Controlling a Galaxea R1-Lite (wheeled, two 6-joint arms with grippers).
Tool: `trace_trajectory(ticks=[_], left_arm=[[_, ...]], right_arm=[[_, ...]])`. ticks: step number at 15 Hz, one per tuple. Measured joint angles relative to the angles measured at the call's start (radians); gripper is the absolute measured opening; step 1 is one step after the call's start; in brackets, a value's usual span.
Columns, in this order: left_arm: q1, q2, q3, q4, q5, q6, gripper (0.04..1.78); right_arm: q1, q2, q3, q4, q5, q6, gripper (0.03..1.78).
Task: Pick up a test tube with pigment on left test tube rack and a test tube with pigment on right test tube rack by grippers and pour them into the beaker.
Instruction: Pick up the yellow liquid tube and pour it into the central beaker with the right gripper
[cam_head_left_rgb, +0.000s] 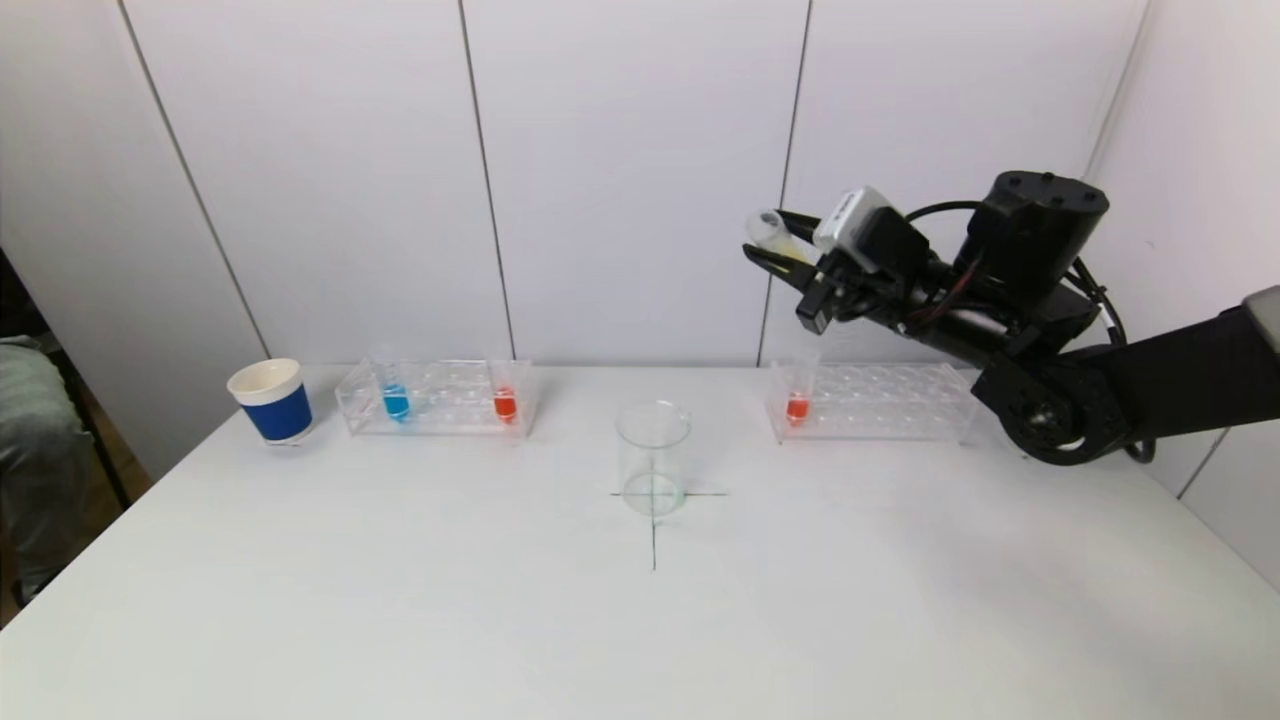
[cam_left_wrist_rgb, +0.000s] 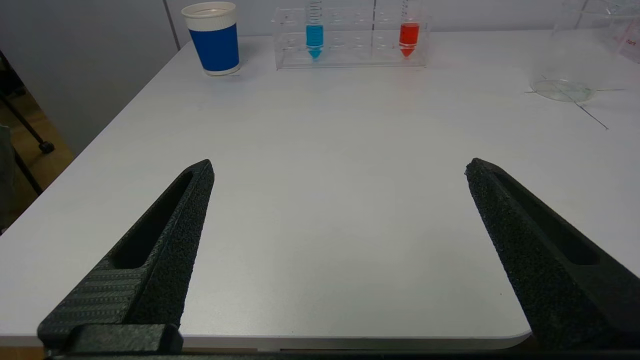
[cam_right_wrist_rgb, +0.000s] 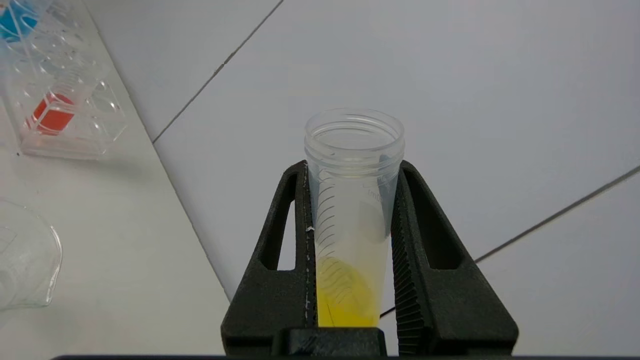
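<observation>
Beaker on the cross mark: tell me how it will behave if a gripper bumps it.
The beaker looks empty and thin-walled, so probably light and easily shoved. Taller than wide, it may tip. Clear like glass, likely fragile.

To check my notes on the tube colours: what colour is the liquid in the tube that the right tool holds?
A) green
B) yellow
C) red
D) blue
B: the right tool is shut on a tube with yellow liquid pooled at its lower end, held high above the right rack.
</observation>
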Motion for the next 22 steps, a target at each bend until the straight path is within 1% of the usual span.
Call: trace_trajectory(ticks=[4, 10, 13, 16, 20, 22], left_arm=[[0.0, 0.0, 0.0, 0.0, 0.0, 0.0, 1.76], [0.0, 0.0, 0.0, 0.0, 0.0, 0.0, 1.76], [0.0, 0.0, 0.0, 0.0, 0.0, 0.0, 1.76], [0.0, 0.0, 0.0, 0.0, 0.0, 0.0, 1.76], [0.0, 0.0, 0.0, 0.0, 0.0, 0.0, 1.76], [0.0, 0.0, 0.0, 0.0, 0.0, 0.001, 1.76]], right_arm=[[0.008, 0.01, 0.005, -0.002, 0.037, -0.056, 0.48], [0.032, 0.023, 0.003, -0.001, 0.064, -0.101, 0.48], [0.051, 0.036, -0.001, 0.0, 0.067, -0.134, 0.48], [0.071, 0.053, -0.004, 0.0, 0.066, -0.15, 0.48], [0.077, 0.086, -0.008, 0.001, 0.066, -0.223, 0.48], [0.079, 0.106, -0.019, 0.006, 0.066, -0.238, 0.48]])
